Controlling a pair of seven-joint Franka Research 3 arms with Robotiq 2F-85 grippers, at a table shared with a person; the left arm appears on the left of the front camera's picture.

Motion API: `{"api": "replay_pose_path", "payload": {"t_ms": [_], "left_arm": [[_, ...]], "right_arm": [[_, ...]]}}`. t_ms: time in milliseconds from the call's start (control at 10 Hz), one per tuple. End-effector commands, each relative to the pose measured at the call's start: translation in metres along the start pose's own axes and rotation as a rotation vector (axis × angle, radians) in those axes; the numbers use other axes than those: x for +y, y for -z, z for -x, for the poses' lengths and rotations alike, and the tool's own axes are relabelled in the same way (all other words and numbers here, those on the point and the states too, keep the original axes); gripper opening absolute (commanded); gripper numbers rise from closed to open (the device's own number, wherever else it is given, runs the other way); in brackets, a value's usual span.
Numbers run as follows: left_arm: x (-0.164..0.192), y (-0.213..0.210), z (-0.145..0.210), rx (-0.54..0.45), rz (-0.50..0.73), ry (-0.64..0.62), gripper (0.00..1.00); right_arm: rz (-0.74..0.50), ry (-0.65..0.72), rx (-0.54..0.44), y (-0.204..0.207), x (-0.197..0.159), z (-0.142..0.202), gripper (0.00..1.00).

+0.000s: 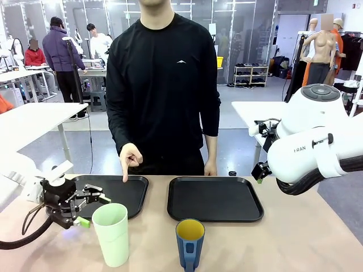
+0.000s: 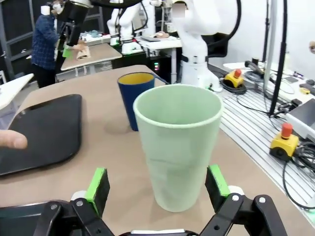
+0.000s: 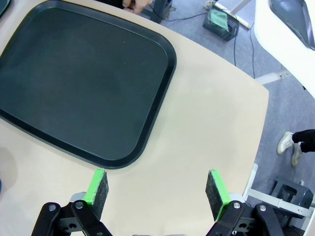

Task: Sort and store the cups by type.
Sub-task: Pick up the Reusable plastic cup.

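Note:
A tall mint-green tumbler [image 1: 112, 233] stands at the table's front left. To its right is a dark blue mug [image 1: 190, 243] with a yellow inside. My left gripper [image 1: 93, 210] is open at the tumbler's left side. In the left wrist view the tumbler [image 2: 177, 147] rises between the green pads [image 2: 98, 189], which stand apart from its walls, and the mug [image 2: 135, 98] sits behind it. My right gripper [image 3: 157, 189] is open and holds nothing. It hangs over bare table beside the right tray [image 3: 83, 78].
Two black trays lie side by side: the left tray [image 1: 127, 195] and the right tray [image 1: 214, 198]. The person's hand [image 1: 129, 157] points a finger down at the left tray. My right arm [image 1: 317, 141] hangs over the table's right end.

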State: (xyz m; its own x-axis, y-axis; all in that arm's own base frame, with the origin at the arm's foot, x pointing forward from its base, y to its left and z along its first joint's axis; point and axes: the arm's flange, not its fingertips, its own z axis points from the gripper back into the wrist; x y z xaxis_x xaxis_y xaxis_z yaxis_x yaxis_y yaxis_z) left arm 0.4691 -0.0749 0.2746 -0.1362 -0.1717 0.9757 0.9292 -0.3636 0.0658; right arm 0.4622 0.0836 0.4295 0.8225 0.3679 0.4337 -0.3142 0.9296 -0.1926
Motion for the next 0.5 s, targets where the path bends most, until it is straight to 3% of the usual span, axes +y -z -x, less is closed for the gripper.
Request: {"api": "replay_pose_path", "payload": {"t_ms": [0,400], "left_arm": [[-0.008,-0.004,0.020,-0.003,0.091,0.034,1.00],[-0.012,0.017,0.027,-0.063,0.101,0.015,1.00]], "right_arm": [[0.013,-0.006,0.002,0.000,-0.001,0.000,1.00],[0.013,-0.006,0.002,0.000,-0.001,0.000,1.00]]}}
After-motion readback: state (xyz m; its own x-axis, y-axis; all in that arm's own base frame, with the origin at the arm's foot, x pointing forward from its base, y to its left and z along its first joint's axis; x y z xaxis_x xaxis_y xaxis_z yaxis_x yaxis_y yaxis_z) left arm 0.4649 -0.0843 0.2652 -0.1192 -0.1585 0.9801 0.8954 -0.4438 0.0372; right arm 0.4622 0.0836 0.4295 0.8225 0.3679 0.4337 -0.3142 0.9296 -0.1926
